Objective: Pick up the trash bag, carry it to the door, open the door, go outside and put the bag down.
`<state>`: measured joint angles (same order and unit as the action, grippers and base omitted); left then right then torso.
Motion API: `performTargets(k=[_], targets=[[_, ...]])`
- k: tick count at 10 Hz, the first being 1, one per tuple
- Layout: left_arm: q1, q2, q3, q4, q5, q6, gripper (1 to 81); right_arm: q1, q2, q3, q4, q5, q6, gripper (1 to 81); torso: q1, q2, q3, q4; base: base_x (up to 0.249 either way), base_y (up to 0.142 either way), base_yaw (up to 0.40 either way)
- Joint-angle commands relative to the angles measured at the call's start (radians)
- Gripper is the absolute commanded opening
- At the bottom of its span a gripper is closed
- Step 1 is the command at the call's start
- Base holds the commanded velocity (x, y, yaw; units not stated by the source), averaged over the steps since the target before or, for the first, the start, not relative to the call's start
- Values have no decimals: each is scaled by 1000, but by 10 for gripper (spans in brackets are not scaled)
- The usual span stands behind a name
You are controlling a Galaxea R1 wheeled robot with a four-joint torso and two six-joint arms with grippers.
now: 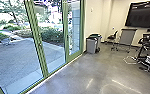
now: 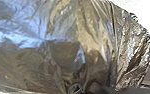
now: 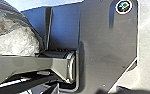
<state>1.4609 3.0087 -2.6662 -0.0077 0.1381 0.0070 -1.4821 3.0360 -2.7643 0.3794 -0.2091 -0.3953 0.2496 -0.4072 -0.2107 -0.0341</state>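
Note:
The trash bag, shiny and see-through, lies close in front of the left wrist camera. Its folds gather at my left gripper, which is shut on it. Part of the same bag shows beside the robot's base in the right wrist view. How my right gripper stands cannot be made out. Glass doors in green frames run along the left side of the head view, and they look closed.
Grey bins stand by the wall past the doors. Farther right are a chair, a grey panel on legs and a dark desk with cables on the floor. Beyond the glass lie paving and shrubs.

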Motion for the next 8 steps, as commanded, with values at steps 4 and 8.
performTargets(k=[4,8], targets=[[-46,1,5,6,67,8,10,48,-1,-1,-8,-78,-2,811,0,0,0,0,121,-73,0],[-46,1,5,6,67,8,10,48,-1,0,-10,-76,-2,811,0,0,0,0,124,-72,0]])
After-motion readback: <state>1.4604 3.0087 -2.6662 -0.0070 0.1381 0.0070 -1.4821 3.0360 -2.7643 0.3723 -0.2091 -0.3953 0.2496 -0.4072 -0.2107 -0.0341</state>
